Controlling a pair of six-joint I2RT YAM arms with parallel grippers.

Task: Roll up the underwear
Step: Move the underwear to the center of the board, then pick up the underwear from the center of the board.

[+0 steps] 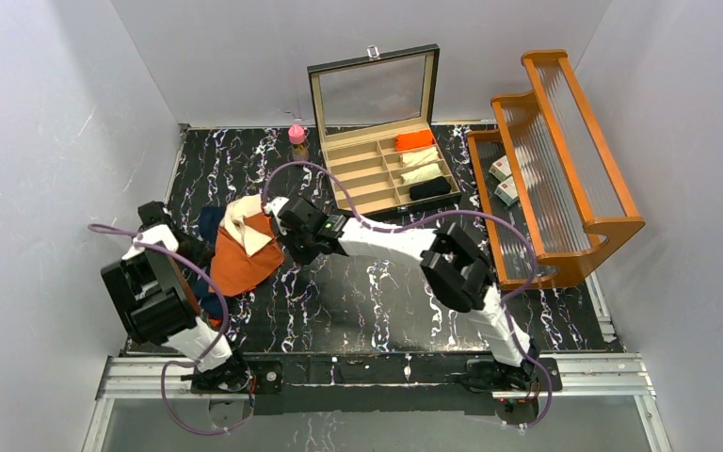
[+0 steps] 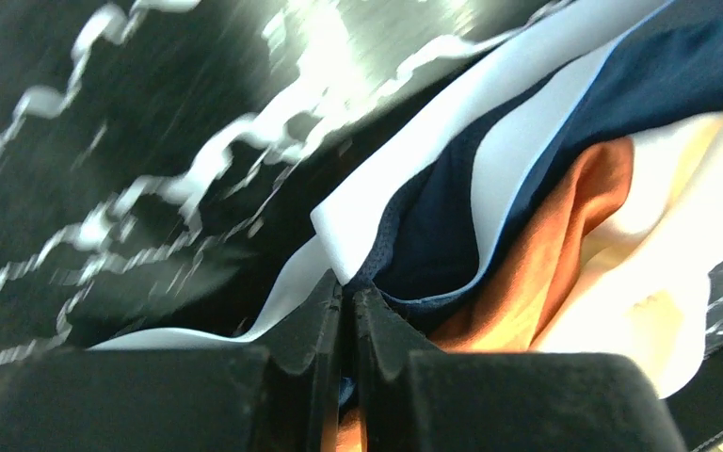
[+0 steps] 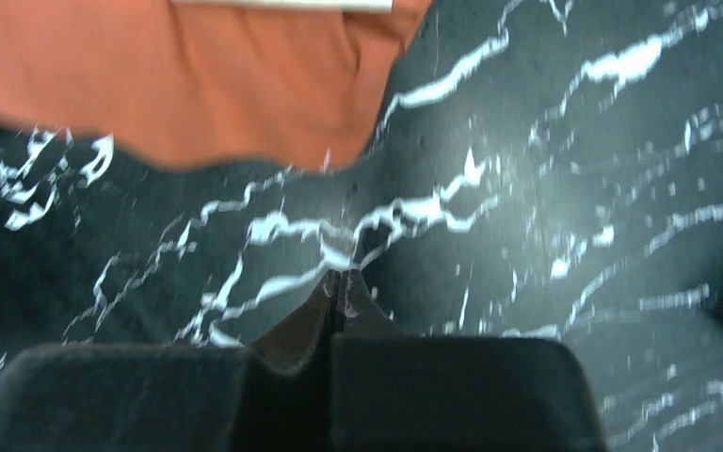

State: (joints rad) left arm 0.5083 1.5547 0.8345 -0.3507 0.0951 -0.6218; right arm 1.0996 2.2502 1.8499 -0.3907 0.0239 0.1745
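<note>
From above, the rust-orange underwear lies overlapping the navy underwear on the left of the table.

At the left wrist, the left gripper pinches the navy underwear's hem.

At the right wrist, the right gripper is closed and empty.

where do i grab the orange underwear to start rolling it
Pinch the orange underwear at its right edge, coming from the right: that edge lies flat on bare table, while the navy pair crowds its left side.
</note>
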